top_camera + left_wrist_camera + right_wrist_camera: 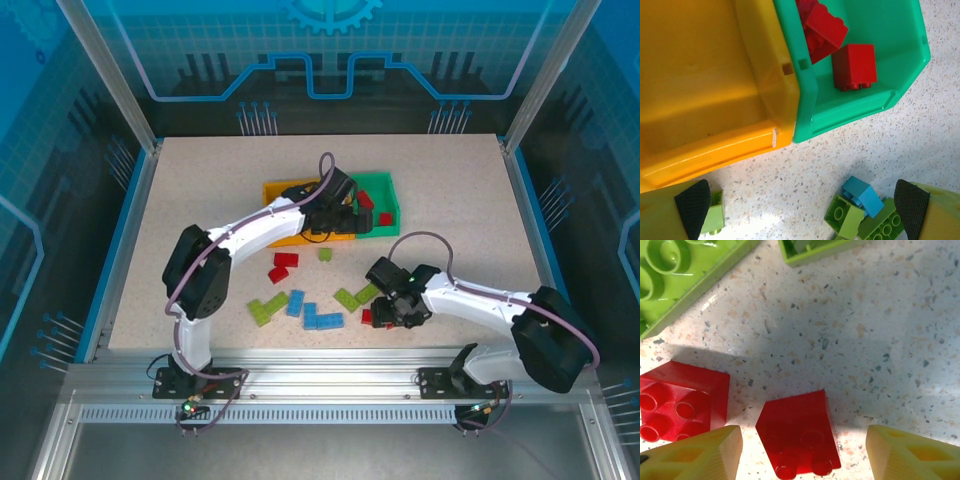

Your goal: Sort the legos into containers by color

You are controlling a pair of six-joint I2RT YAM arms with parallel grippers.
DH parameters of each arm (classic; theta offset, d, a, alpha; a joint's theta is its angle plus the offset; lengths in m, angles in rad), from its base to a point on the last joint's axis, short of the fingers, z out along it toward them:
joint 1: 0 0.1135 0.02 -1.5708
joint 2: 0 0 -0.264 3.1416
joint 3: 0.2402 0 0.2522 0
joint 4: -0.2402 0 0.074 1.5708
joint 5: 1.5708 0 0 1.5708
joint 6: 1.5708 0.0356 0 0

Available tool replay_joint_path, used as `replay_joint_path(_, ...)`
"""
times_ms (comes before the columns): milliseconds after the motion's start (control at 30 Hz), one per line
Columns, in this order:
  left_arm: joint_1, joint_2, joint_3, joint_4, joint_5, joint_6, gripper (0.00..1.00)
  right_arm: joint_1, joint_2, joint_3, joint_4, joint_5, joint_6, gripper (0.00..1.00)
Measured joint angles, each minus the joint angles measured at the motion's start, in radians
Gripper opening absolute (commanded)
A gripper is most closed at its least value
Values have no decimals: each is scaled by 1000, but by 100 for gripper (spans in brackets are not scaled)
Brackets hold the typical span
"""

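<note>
The containers stand at the back: an orange-yellow bin [283, 190] joined to a green bin [388, 192]. In the left wrist view the green bin [850, 112] holds red bricks [855, 66] and the yellow bin [705, 85] looks bare. My left gripper [345, 212] hovers open over the bins' near edge, nothing between its pads [692, 205]. My right gripper [385, 314] is low at the front, open, with a red brick [799, 432] lying between its fingertips [695, 455], untouched. Another red brick [682, 400] sits just to its left.
Loose bricks lie across the table's front middle: red ones [284, 262], a lime L-shaped piece [266, 308], blue ones [322, 320] and lime ones [355, 295]. A blue brick [863, 195] rests on lime bricks [844, 216] in front of the bins. Lime bricks [675, 275] lie beyond the right gripper.
</note>
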Motion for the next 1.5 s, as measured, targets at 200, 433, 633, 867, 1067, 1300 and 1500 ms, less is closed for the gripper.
replay_joint_path(200, 0, -60, -79, 8, -13, -11, 99, 1, 76, 38, 0, 19, -39, 42)
replay_joint_path(433, 0, -112, -140, 10, -38, -23, 99, 5, 85, 42, -6, 27, -50, 27)
replay_joint_path(633, 0, -161, -185, 5, -77, -26, 99, -31, -17, 99, -57, 46, -73, 27)
replay_joint_path(867, -10, -191, -264, -9, -104, -51, 99, -303, -12, 311, -11, -4, -192, 26)
replay_joint_path(1067, -115, -191, -259, -42, -137, -72, 99, -419, 237, 603, 48, -15, -298, 25)
replay_joint_path(1300, -261, -173, -233, -78, -140, -125, 99, -483, 552, 878, 56, -8, -368, 28)
replay_joint_path(1500, -341, -76, -187, -117, -135, -170, 99, -489, 706, 1014, 31, -8, -390, 36)
